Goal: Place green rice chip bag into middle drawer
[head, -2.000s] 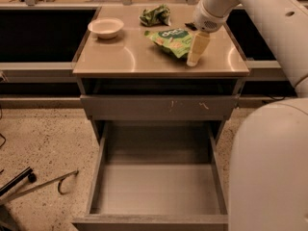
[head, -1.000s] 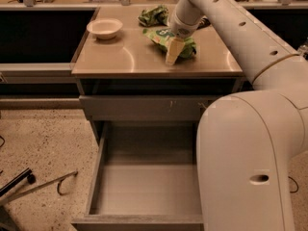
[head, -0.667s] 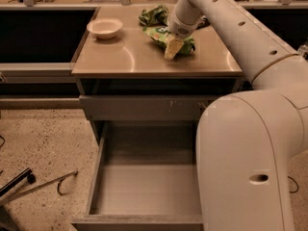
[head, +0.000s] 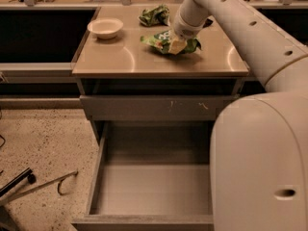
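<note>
The green rice chip bag (head: 158, 39) lies bunched up between my closing fingers on the tan cabinet top (head: 120, 59), right of centre, with its white logo showing. My gripper (head: 176, 45) comes down from the upper right and sits on the bag's right half, touching it. The middle drawer (head: 153, 183) is pulled out wide below, grey, with nothing on its floor. My white arm and body cover the drawer's right side.
A white bowl (head: 105, 28) stands at the top's left back. A darker green lumpy bag (head: 154, 15) lies behind the chip bag, with a black wrapper (head: 208, 22) beside my wrist. A shallow scratched drawer front (head: 154, 108) sits above the open drawer. A metal hook (head: 61, 183) lies on the floor at left.
My arm swung left over the cabinet top, and the gripper has sunk lower onto the chip bag. The bag stays in the same spot.
</note>
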Robot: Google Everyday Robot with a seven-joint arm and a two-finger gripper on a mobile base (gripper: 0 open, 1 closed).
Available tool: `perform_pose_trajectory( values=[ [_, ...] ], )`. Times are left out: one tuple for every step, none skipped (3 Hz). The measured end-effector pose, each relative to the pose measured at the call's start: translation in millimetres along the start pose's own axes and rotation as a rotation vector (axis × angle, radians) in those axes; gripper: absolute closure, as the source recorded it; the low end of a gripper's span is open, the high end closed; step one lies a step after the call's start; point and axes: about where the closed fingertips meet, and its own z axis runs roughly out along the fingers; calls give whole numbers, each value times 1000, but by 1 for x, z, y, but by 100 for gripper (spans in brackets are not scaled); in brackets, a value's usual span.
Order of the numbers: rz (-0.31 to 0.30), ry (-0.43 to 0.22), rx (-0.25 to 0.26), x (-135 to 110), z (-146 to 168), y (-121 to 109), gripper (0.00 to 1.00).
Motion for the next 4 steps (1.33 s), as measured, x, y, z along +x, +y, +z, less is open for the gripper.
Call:
perform_pose_trajectory(
  values=[
    [67,-59,30,10,-47,29,100],
    [145,-122,82,13,-102,65,100],
    [216,-133,96,17,-138,116,100],
    [271,-125,24,21,-138,180,100]
  ],
)
